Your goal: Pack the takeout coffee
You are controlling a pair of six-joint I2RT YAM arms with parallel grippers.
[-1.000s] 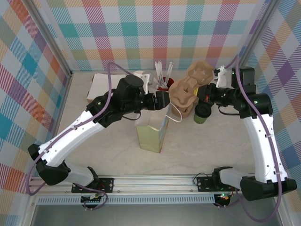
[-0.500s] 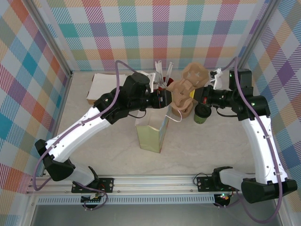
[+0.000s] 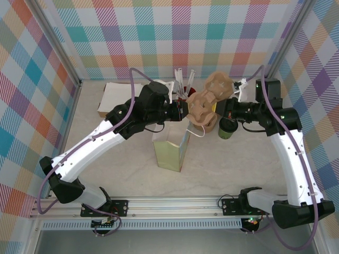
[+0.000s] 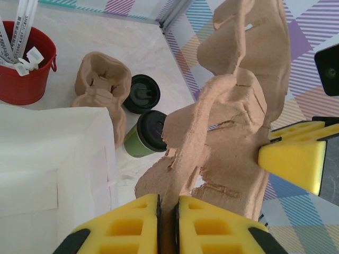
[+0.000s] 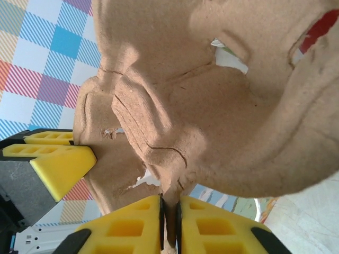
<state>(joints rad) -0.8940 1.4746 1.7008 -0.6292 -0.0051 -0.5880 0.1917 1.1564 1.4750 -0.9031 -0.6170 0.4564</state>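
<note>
left hand: gripping pulp carrier | right hand: gripping it too | takeout coffee — near right hand

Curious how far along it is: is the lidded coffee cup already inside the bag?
No, the green cup with its black lid stands on the table, outside the white bag.

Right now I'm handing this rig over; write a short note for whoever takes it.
Left end effector: shut on the edge of the pulp cup carrier.
Right end effector: shut on the same carrier, held up between both arms.
A lidded coffee and a second lidded cup stand beside a spare carrier, right of the open paper bag.
Done: carrier picked up.
Left: both cups unpacked; probably into the carrier, then the bag.
</note>
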